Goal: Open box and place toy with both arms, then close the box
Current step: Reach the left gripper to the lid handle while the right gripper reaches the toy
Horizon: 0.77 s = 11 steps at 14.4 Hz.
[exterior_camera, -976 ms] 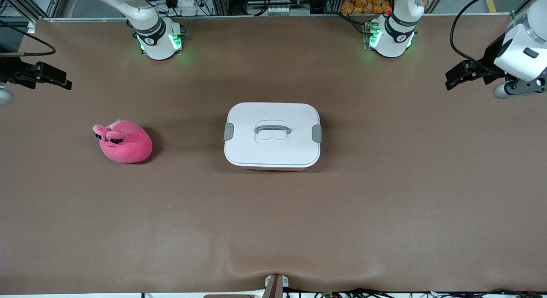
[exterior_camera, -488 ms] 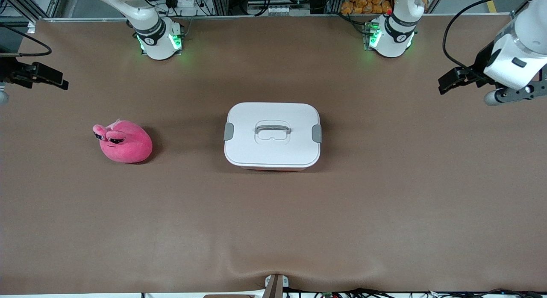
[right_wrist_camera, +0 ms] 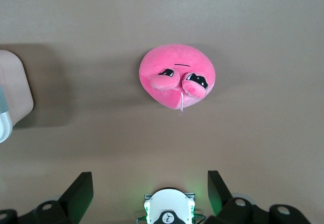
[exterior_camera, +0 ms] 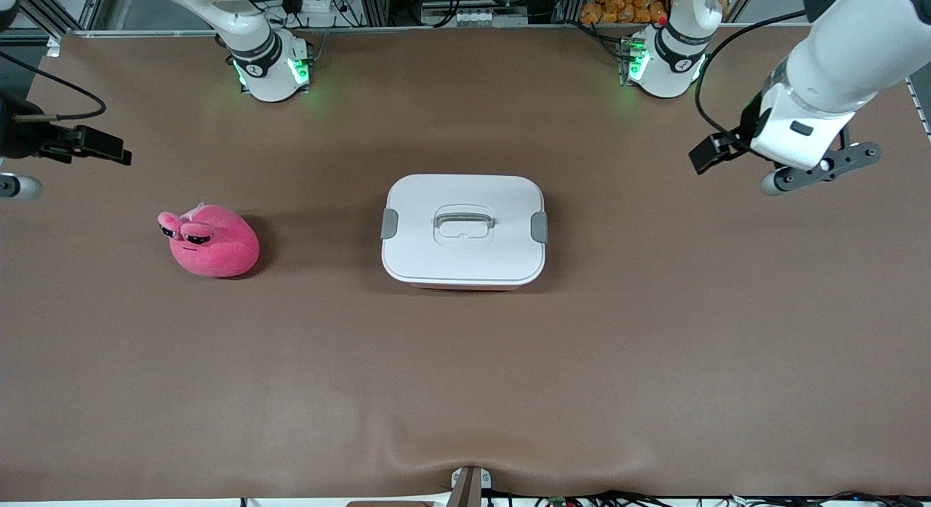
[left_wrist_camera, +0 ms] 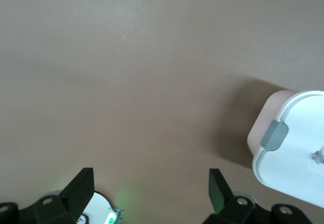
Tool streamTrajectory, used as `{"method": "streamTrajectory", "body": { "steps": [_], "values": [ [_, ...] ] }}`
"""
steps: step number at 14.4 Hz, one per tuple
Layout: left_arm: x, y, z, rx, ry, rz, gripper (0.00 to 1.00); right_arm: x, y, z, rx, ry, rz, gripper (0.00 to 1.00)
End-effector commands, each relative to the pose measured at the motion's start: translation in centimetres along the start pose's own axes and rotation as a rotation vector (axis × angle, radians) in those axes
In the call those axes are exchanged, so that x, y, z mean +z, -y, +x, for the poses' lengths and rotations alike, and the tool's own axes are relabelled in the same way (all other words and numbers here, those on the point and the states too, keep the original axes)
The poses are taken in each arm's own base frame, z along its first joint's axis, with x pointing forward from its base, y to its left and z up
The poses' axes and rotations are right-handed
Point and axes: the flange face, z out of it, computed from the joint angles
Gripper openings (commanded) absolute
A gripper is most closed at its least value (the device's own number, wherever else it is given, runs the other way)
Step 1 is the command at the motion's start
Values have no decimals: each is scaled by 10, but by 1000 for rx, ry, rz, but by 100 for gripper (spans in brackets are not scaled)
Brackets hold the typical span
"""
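Note:
The box (exterior_camera: 463, 256) stands shut in the middle of the table, its white lid (exterior_camera: 436, 194) on, a grey clip (exterior_camera: 389, 223) at each end and the handle (exterior_camera: 464, 220) lying flat. The pink plush toy (exterior_camera: 211, 244) lies on the table toward the right arm's end. My left gripper (exterior_camera: 700, 161) is open and empty over bare table toward the left arm's end; its wrist view shows the box's end (left_wrist_camera: 298, 148) with one clip (left_wrist_camera: 274, 135). My right gripper (exterior_camera: 120, 155) is open and empty over the table's right-arm end; its wrist view shows the toy (right_wrist_camera: 177, 77).
The two arm bases (exterior_camera: 273, 67) (exterior_camera: 665, 63) glow green along the table's edge farthest from the front camera. The brown table cover (exterior_camera: 465, 390) has a small ripple at its front edge. A corner of the box (right_wrist_camera: 12, 95) shows in the right wrist view.
My left arm has swung in over the table toward the box, gripper still open. My right gripper has shifted slightly. Box and toy have not moved.

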Motion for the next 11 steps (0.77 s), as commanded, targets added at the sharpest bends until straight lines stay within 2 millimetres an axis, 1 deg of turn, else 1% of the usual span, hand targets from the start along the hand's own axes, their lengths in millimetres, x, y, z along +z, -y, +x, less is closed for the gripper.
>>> {"method": "streamTrajectory", "body": {
  "steps": [1, 3, 4, 6, 7, 9, 11],
  "values": [
    [-1, -25, -6, -58, -22, -18, 100, 2, 2, 23, 0, -11, -20, 100],
    [6, -47, -13, -97, -26, -24, 100, 8, 5, 33, -3, -4, -23, 100],
    [10, -53, -12, -128, -24, -27, 100, 12, 12, 36, -15, 3, -29, 100],
    [15, -68, -19, -151, -30, -35, 100, 24, 31, 44, -44, 22, -50, 100],
    [17, -77, -22, -172, -36, -43, 100, 34, 44, 49, -66, 38, -83, 100],
    [26, -98, -30, -222, -35, -48, 100, 55, 79, 61, -117, 58, -168, 100],
    [36, -122, -40, -286, -34, -65, 100, 98, 133, 83, -202, 66, -267, 100]
  ]
}}
